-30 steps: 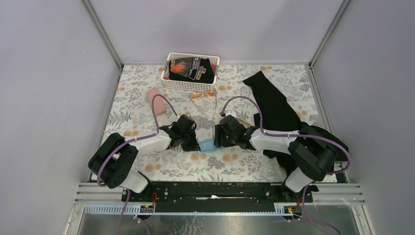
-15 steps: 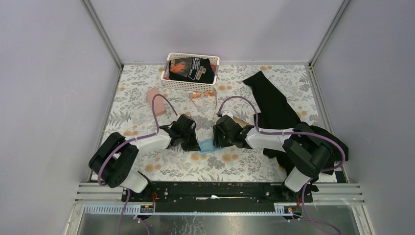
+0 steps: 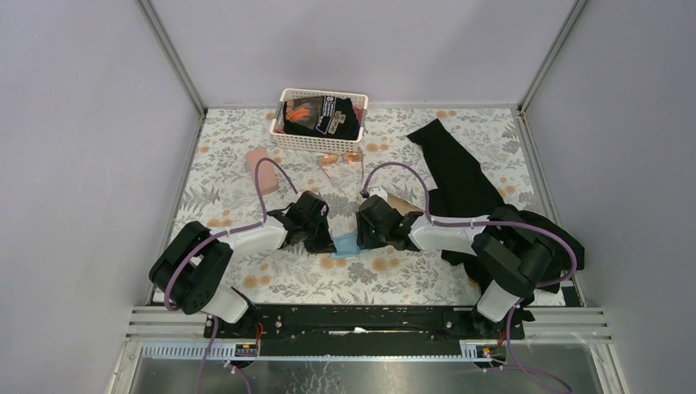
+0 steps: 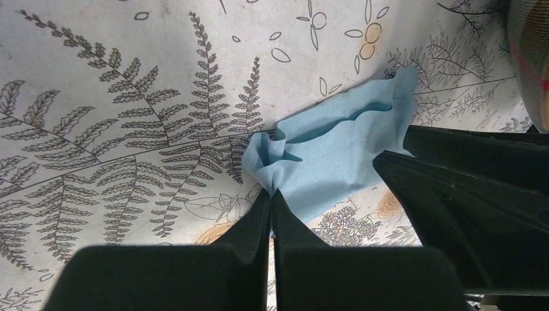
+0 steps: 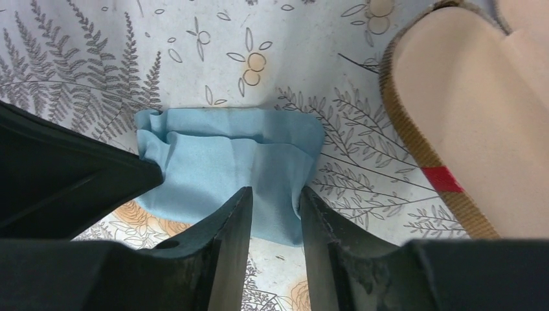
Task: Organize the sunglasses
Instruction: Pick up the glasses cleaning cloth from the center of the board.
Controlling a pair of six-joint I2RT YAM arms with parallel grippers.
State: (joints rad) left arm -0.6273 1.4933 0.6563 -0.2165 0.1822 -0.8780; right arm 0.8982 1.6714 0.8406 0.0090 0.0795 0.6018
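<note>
Here, the left end effector (image 4: 271,193) is pinched tight on the 9 o'clock corner of the light-blue cloth (image 4: 336,149), which lies mid-bench (image 3: 369,281). The right end effector (image 5: 275,194) stands narrow, its fingers apart astride the cloth's 3 o'clock edge, with the plaid case (image 5: 453,110) just beside it. The orange-tinted wire sunglasses (image 3: 339,159) lie at 12 o'clock from the cloth, just before the white basket (image 3: 322,144).
</note>
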